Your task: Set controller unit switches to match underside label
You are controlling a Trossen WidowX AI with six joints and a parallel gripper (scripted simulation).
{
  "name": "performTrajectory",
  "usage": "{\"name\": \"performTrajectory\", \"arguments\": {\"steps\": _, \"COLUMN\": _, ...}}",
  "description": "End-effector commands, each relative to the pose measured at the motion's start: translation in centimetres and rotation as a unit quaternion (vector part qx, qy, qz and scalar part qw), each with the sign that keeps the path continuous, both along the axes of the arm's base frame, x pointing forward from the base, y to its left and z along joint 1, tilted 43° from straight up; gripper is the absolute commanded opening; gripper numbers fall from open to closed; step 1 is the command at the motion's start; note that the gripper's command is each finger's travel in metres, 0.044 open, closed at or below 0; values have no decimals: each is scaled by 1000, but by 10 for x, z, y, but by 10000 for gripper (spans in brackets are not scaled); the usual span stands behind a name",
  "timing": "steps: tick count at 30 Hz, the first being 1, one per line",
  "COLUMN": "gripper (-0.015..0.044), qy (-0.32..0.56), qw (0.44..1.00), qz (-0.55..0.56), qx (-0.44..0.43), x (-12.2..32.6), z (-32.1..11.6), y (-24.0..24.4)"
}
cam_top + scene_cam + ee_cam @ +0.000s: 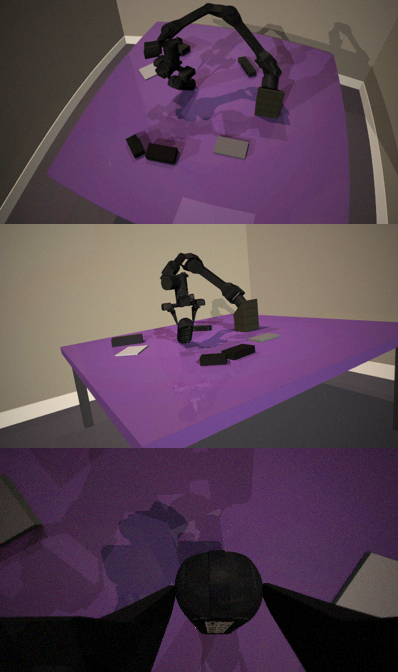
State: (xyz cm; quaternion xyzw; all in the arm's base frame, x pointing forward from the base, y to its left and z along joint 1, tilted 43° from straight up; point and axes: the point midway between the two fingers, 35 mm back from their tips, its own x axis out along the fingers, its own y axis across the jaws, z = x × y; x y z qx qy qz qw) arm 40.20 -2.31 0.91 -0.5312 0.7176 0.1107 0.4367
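Note:
The dark grey controller unit [184, 84] [185, 334] [218, 570] hangs above the purple bench, with rounded ends and tipped on edge. My gripper [180, 79] [185, 323] [217, 589] is shut on it, one finger at each side. In the exterior view, its switch face shows as a column of dark rockers with small green glints; their positions are too small to tell. In the wrist view, the white label [218, 626] shows at the unit's lower end, steeply foreshortened; its squares are not clearly readable.
Two dark boxes [135, 146] [161, 153] lie close together at the front. Another dark box [247, 67] lies near the arm's base block [269, 102] [246, 317], and one [184, 49] [127, 340] behind the hand. Pale plates [231, 147] [147, 71] lie flat.

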Motion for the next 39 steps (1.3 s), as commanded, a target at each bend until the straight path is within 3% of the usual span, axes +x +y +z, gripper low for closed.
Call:
{"name": "performTrajectory", "arguments": {"steps": 1, "gripper": 336, "qy": -3, "qw": 1000, "qz": -2, "qx": -2, "x": -1, "z": 6, "y": -1}}
{"name": "performTrajectory", "arguments": {"steps": 39, "gripper": 336, "qy": -3, "qw": 1000, "qz": -2, "qx": -3, "x": -15, "z": 33, "y": -9}}
